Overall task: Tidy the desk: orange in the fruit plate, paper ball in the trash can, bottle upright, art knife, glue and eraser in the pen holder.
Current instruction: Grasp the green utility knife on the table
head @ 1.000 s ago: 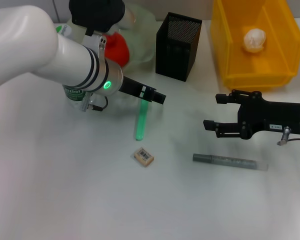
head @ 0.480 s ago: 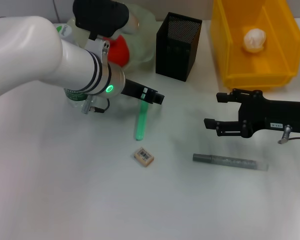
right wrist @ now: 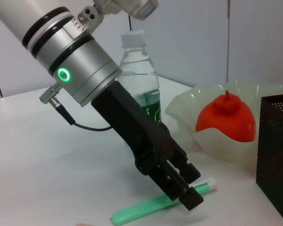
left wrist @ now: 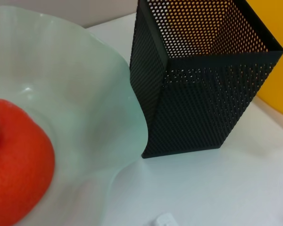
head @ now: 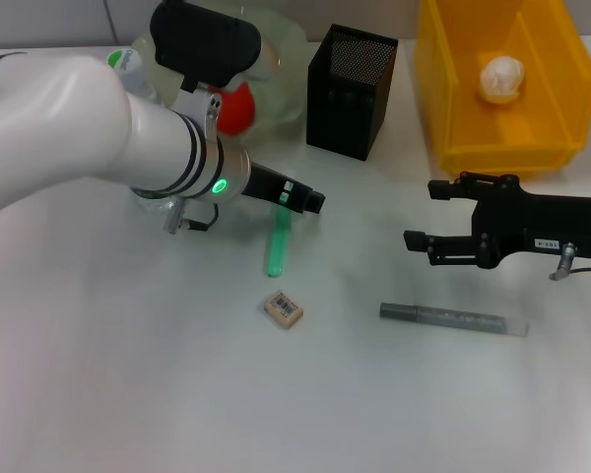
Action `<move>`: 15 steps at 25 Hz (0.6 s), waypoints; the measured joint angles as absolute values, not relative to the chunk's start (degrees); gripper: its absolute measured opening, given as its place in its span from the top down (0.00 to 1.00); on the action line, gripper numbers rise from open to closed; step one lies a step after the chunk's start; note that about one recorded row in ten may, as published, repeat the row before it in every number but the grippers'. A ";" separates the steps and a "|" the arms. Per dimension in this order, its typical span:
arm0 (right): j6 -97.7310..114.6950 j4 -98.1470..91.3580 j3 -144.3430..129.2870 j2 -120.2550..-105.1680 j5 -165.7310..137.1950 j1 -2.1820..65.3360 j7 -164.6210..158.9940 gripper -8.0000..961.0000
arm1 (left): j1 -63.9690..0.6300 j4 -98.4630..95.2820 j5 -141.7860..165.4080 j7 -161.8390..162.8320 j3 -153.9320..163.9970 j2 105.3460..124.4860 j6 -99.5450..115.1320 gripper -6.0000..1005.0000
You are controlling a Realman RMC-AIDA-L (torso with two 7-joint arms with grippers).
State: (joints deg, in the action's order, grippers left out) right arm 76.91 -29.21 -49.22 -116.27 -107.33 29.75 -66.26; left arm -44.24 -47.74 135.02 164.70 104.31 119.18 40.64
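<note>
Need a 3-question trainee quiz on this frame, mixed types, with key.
1. True or false: the orange already lies in the fruit plate.
2. What sits inside the trash can? A) eraser B) paper ball C) bottle
3. Fill in: the left gripper hovers over the green ____ lying on the desk.

Key:
1. True.
2. B, the paper ball; the eraser lies on the desk and the bottle stands upright behind the left arm.
3. Glue stick. The right gripper waits open beside the trash can, above the art knife.
</note>
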 joint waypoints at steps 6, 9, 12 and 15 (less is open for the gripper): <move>77.06 -29.27 -49.22 -116.19 -107.35 29.57 -66.59 0.14 | -43.76 -47.72 135.17 164.66 104.88 119.18 39.43 0.37; 77.05 -29.27 -49.22 -116.19 -107.35 29.55 -66.60 0.14 | -43.68 -47.72 135.24 164.64 105.09 119.18 39.24 0.37; 77.05 -29.27 -49.22 -116.19 -107.35 29.54 -66.64 0.14 | -43.47 -47.71 135.36 164.55 105.35 119.18 38.87 0.37; 77.05 -29.27 -49.22 -116.19 -107.35 29.53 -66.66 0.14 | -43.34 -47.64 135.44 164.28 105.89 119.18 38.45 0.37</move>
